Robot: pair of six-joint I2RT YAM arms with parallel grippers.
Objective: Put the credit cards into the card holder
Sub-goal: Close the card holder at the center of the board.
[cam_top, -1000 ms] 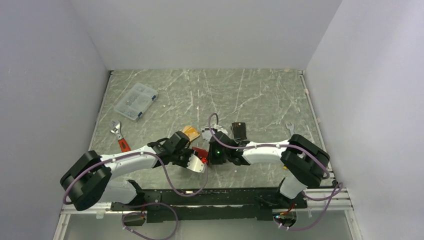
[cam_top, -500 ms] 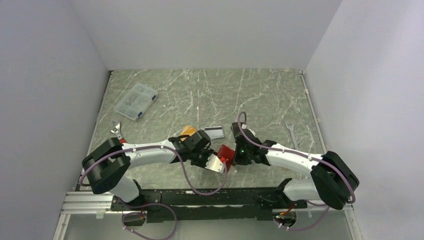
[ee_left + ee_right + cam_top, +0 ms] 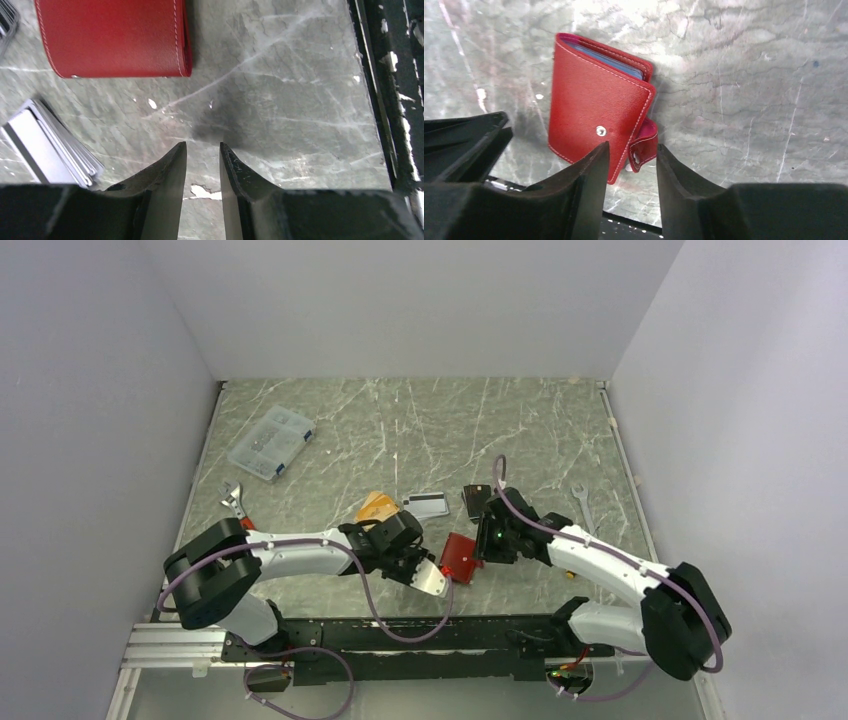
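The right hand (image 3: 631, 165) hangs just above the dark-red leather card holder (image 3: 599, 107). Its two fingers stand partly apart and hold nothing; the holder's snap tab is seen in the gap between them. The holder lies folded on the grey marbled desk (image 3: 520, 430), near the front edge, between the two arms. The left hand (image 3: 202, 170) is also partly open and empty, over bare desk just beside the holder. A stack of silver-white plastic cards (image 3: 47, 142) lies next to the left hand. Farther back on the desk there are a gold-orange card (image 3: 377, 507) and a small black rectangle (image 3: 474, 501).
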